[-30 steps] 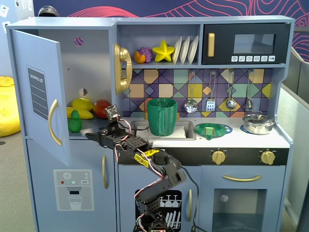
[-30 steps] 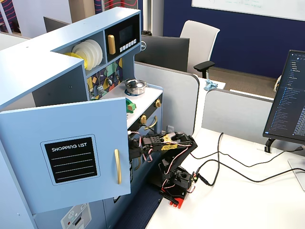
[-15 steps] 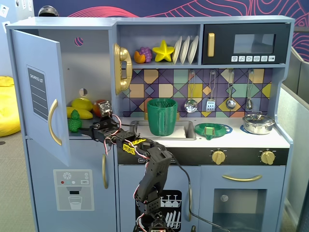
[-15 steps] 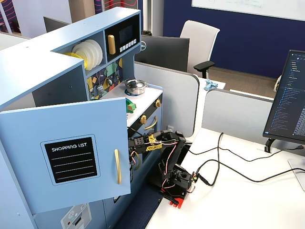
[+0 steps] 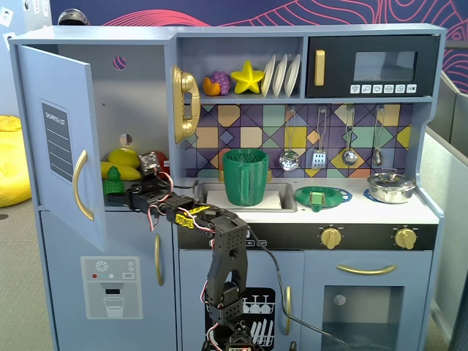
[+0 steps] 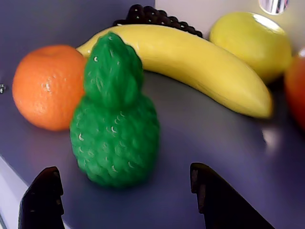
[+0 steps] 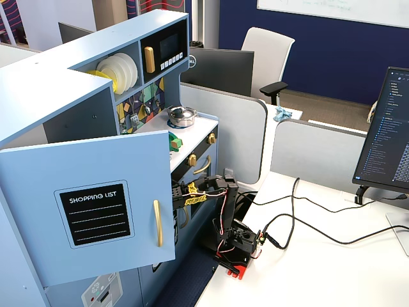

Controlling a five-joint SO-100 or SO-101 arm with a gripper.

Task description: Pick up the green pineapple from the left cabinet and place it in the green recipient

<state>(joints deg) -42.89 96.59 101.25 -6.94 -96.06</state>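
Note:
The green pineapple (image 6: 114, 129) stands upright on the shelf floor of the left cabinet (image 5: 139, 88), whose door (image 5: 58, 139) is swung open. In the wrist view my gripper (image 6: 124, 193) is open and empty. Its two black fingertips (image 6: 43, 200) sit just short of the pineapple, one on each side, with the fruit nearer the left one. In a fixed view the pineapple (image 5: 112, 181) is at the shelf's front left and my gripper (image 5: 134, 194) reaches in beside it. The green recipient (image 5: 245, 177) stands in the sink, to the right of the cabinet.
Behind the pineapple lie an orange (image 6: 47, 86), a banana (image 6: 190, 62), a lemon (image 6: 252, 43), dark grapes (image 6: 152, 16) and a red fruit (image 6: 298, 90). A flat green strainer (image 5: 318, 197) and a pot (image 5: 391, 186) sit on the counter. The open door (image 7: 89, 204) hides my gripper from the side.

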